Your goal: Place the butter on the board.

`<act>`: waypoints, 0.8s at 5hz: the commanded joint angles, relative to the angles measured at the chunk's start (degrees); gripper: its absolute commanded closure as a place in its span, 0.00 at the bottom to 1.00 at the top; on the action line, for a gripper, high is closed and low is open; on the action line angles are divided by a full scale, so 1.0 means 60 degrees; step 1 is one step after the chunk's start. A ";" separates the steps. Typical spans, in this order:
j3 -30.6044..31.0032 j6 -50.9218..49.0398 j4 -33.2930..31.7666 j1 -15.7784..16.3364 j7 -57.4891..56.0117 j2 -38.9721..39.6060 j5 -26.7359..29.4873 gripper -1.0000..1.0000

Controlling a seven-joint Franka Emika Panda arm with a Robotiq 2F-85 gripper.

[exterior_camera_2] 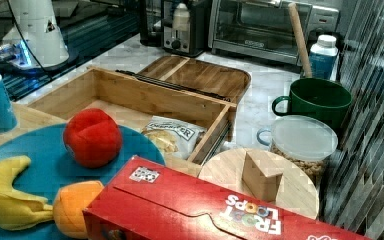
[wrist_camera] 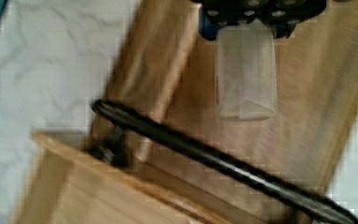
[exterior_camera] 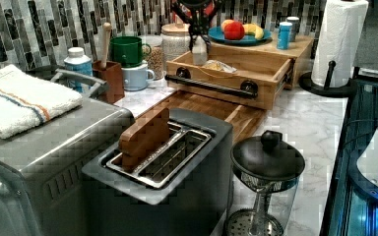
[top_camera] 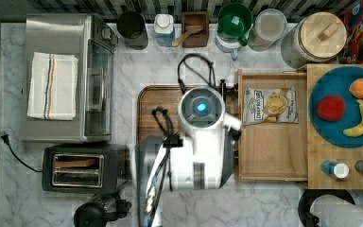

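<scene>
The gripper (wrist_camera: 245,21) is clamped on a pale, wrapped butter stick (wrist_camera: 245,70), which hangs straight down from the fingers with its free end toward the wood. Held that way, it can be set down end-first or laid over without a regrip, I'd judge. Directly beneath the gripper lies the dark wooden cutting board (wrist_camera: 303,107), and just beside it runs the black handle (wrist_camera: 214,156) of the open wooden drawer (top_camera: 273,149), where a chip bag (top_camera: 270,106) lies. In the left view the gripper (exterior_camera: 198,42) hangs near the drawer's front edge. The arm (top_camera: 201,142) reaches over the board, wrist pointing down, with the butter apparently not touching the surface yet.
</scene>
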 commanded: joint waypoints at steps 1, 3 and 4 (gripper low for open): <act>0.1300 0.1314 -0.0782 0.0582 0.1587 -0.0887 0.0139 1.00; 0.1348 0.1644 -0.1122 0.0420 0.1827 -0.0417 0.0781 1.00; 0.1399 0.2071 -0.1325 0.0372 0.2037 -0.0194 0.0946 1.00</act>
